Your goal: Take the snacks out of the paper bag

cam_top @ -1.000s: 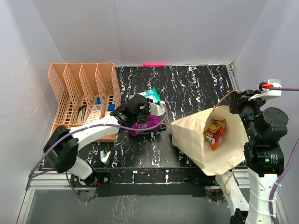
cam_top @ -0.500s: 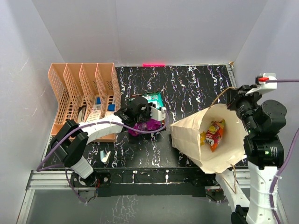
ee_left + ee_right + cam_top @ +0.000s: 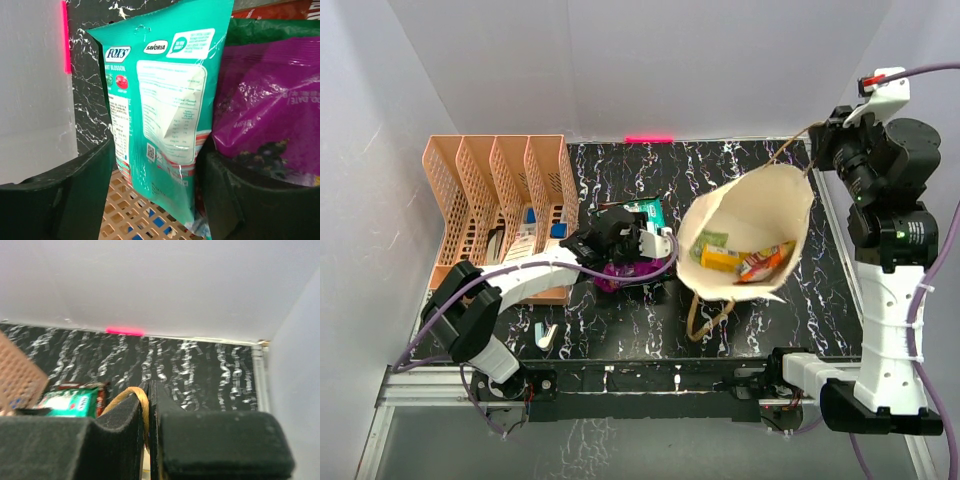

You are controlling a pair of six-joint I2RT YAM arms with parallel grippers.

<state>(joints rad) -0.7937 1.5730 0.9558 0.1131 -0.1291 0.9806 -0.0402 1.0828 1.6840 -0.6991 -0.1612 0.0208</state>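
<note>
The cream paper bag (image 3: 792,196) hangs by one brown cord handle (image 3: 131,393), and my right gripper (image 3: 817,140) (image 3: 149,390) is shut on that cord. Its mouth faces up, showing snacks inside: a light green packet (image 3: 712,243), a yellow one (image 3: 724,261) and an orange-red one (image 3: 766,262). Left of the bag, my left gripper (image 3: 642,233) (image 3: 155,165) is open, its fingers apart on either side of a teal packet (image 3: 165,100). A purple packet (image 3: 272,105) lies beside it, with a dark green one (image 3: 260,27) behind.
A peach lattice file rack (image 3: 495,170) holding small stationery stands at the back left, close to my left arm. A small white piece (image 3: 545,335) lies near the front left edge. The bag's second cord handle (image 3: 700,318) dangles toward the front. White walls enclose the table.
My right arm has lifted the bag by its handle up and back, turning its mouth upward; the packets inside shifted. My left gripper has opened around the teal packet.
</note>
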